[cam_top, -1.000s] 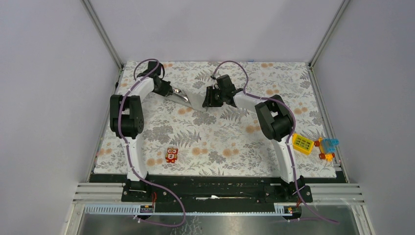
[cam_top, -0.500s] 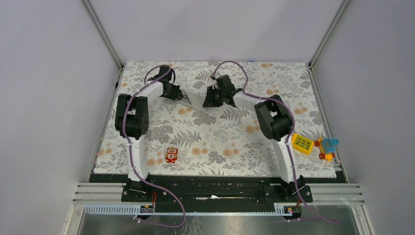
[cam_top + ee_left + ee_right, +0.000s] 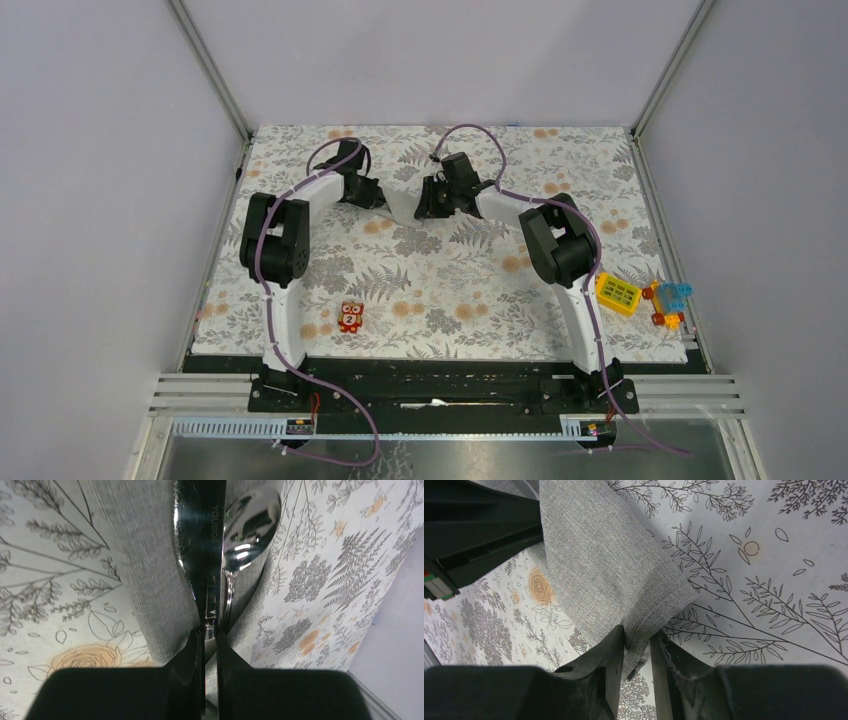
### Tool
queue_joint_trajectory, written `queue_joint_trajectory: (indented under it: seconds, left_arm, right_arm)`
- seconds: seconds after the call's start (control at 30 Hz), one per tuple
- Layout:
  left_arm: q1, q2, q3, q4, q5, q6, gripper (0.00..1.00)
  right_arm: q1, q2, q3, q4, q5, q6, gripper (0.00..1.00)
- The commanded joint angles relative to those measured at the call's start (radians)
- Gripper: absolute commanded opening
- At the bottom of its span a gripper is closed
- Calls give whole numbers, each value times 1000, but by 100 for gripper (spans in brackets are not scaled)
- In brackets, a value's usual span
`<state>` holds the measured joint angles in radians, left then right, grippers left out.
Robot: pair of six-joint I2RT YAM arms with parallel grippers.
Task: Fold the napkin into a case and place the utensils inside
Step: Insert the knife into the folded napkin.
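At the far middle of the table, on the matte floral-printed table cover (image 3: 450, 290), the two arms meet over the plain light-grey woven cloth napkin (image 3: 609, 560). Its weave is fine and slightly coarse, and it lies as a narrow layered strip with soft rolled edges.

The left gripper (image 3: 210, 640) is clenched tight on the thin handles of the utensils, its smooth black fingers (image 3: 192, 652) nearly touching. Ahead of them lie the small shiny silver spoon (image 3: 250, 527), whose oval bowl mirrors the room, and beside it the straight flat silver metal piece (image 3: 197, 530), dark with reflection. That piece bears stamped letters running along its length; they begin "YOU", and the rest is not clear. Both utensils sit in the trough of the napkin, with grey cloth rising on either side of them.

The right gripper (image 3: 636, 640) pinches the napkin's folded corner between its two black fingers (image 3: 613, 652), the layered edge showing in the narrow gap.

Nearer the arm bases, well apart from the cloth, stand a small red toy figure (image 3: 350, 317) and a yellow studded block (image 3: 618, 293).
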<state>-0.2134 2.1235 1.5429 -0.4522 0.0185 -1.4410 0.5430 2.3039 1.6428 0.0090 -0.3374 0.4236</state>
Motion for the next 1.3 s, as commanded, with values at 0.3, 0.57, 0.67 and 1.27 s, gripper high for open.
queue_joint_trajectory:
  seconds: [0.3,0.57,0.67,1.27]
  left_arm:
    - [-55,-127,-83,33,-67,-74,0]
    - [-56,-104,-99,86,-55,-67,0]
    - [-57,-90,-87,89,-54,-48,0]
    - [-29,-92,-112,116,18,-40,26]
  right_arm:
    - [13,22,38,-3,-7,-3,32]
    - [14,22,38,-3,-9,-3,32]
    - [13,22,38,-3,-11,-5,31]
    - [14,19,37,-3,-11,-7,32]
